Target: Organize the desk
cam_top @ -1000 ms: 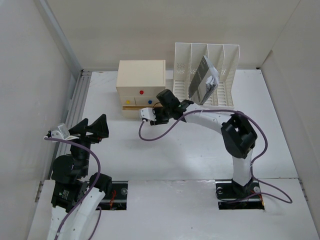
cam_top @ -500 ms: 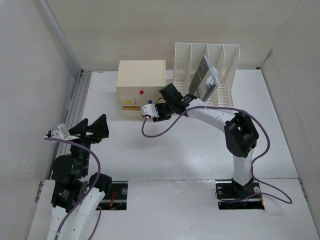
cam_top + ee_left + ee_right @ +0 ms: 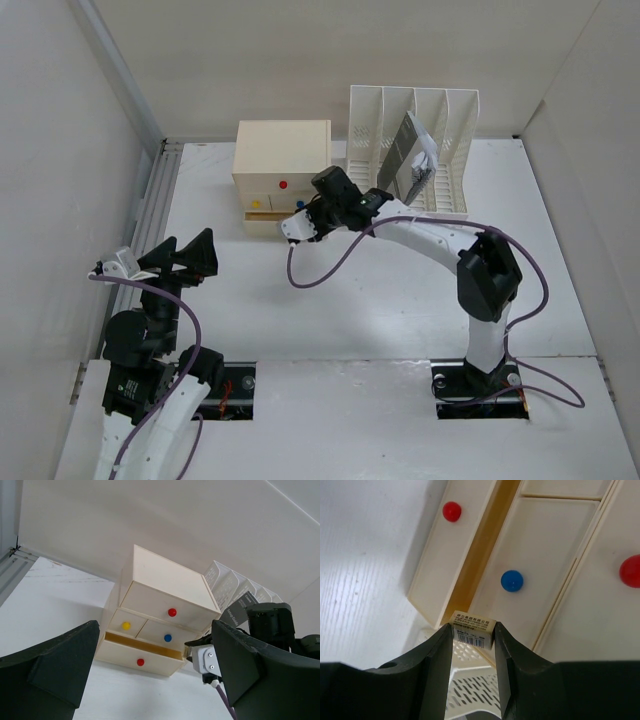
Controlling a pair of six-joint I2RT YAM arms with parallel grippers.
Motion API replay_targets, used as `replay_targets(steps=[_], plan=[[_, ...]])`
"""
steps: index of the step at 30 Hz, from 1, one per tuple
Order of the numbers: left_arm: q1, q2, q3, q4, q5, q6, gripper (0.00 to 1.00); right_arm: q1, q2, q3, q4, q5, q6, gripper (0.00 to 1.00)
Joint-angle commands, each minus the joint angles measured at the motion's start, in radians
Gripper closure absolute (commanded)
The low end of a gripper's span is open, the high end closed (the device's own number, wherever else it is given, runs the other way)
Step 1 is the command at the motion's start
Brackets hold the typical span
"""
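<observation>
Right wrist view alone shows the right gripper (image 3: 472, 630) pinching a small barcoded block (image 3: 471, 626) beside the ajar bottom drawer (image 3: 439, 557) of the drawer box (image 3: 282, 160); the top external view hides that block. Nearby, the left gripper (image 3: 188, 243) gapes wide, empty. The desk (image 3: 400, 290), flat matte white, spreads under both arms.

Cream drawer box (image 3: 282, 150); white desk (image 3: 350, 310); blue knob (image 3: 511, 580).
</observation>
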Motion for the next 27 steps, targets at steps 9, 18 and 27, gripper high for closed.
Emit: replay_targets(steps=[9,18,27], plan=[[-0.005,-0.005,-0.001,0.044,0.016,0.006,0.06,0.012,-0.024,0.201,-0.304,0.014,-0.33,0.7],[-0.005,-0.005,-0.001,0.044,0.016,0.006,0.05,0.012,-0.023,0.228,-0.349,-0.026,-0.642,0.71],[-0.005,0.026,-0.001,0.044,0.058,0.006,0.05,0.043,0.088,0.208,-0.274,0.005,-0.895,0.71]])
